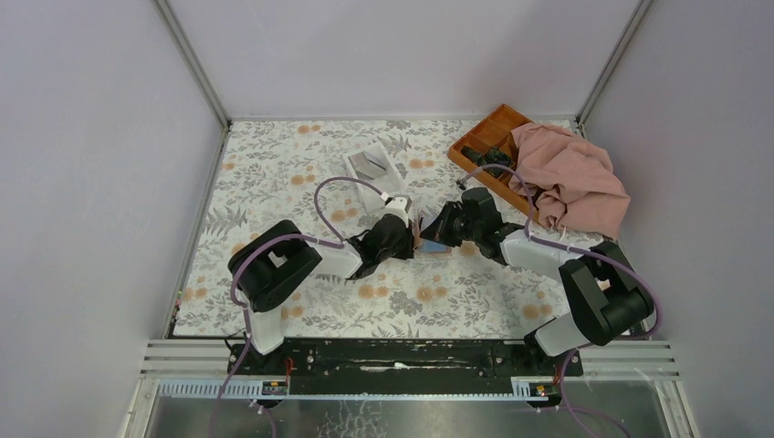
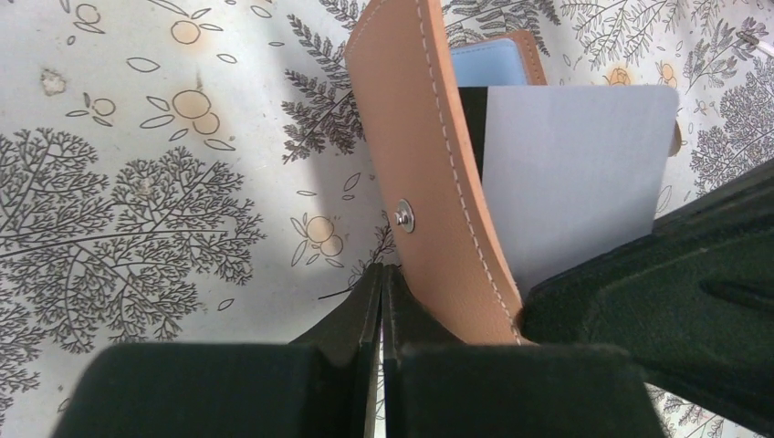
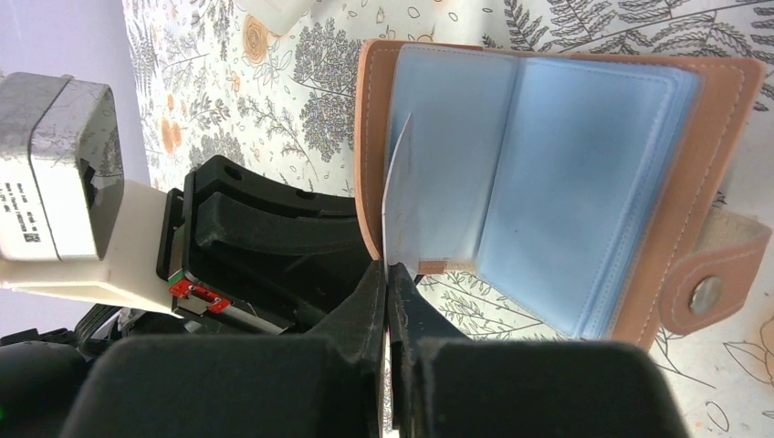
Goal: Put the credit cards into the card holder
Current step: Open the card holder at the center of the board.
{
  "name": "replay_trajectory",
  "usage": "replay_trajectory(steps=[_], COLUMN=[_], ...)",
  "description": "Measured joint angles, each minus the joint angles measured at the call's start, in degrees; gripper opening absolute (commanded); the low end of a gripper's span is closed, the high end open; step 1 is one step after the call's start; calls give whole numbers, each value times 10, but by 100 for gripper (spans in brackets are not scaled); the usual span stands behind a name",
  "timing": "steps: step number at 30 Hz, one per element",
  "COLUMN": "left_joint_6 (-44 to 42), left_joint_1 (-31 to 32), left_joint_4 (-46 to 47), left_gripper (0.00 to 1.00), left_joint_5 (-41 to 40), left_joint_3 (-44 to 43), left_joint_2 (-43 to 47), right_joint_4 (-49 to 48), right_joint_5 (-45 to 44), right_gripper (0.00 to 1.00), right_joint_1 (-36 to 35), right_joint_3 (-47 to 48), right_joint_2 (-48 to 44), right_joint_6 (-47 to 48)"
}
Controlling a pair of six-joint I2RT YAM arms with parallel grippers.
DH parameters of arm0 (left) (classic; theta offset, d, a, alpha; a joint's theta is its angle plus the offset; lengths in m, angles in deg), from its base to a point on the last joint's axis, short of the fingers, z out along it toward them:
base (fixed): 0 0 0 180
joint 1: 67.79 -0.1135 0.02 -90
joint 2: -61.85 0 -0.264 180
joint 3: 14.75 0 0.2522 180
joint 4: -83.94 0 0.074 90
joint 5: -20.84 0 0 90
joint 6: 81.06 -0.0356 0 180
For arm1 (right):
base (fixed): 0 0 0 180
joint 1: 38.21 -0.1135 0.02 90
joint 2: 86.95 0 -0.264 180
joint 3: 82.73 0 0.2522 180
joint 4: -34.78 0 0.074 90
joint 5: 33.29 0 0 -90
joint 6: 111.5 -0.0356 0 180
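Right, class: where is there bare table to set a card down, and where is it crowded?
Bare: left of the white box; the middle of the near edge. Crowded: around the card holder; far right, with tray and cloth.

Your left arm (image 1: 319, 260) and right arm (image 1: 538, 251) reach inward. Right claw (image 3: 387, 274) pinches a credit card (image 2: 570, 173); left claw (image 2: 381, 278) seemingly clamps the card holder (image 2: 429, 155).

My left gripper (image 2: 381, 274) and right gripper (image 3: 388, 269) are matte black. My arms (image 1: 274, 274) are white and black, with purple cables (image 1: 339, 185).
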Motion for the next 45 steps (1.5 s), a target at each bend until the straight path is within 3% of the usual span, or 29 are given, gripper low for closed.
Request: replay_trajectory(steps=[19,33,45], left_joint_6=[30,41,7], left_joint_1=[0,12,12], left_joint_4=[35,-189,-271], left_gripper=[2,3,7], left_joint_5=[-12,-17,-60], left_joint_3=[93,120,-18], left_joint_2=[62,212,210], right_joint_4=[57,84,96], right_joint_5=[-62,-90,-99], right_gripper=[0,0,0], right_joint_1=[-47,-67,-69], right_joint_3=[71,92,96], right_joint_2=[76,99,99], right_joint_6=[59,69,69])
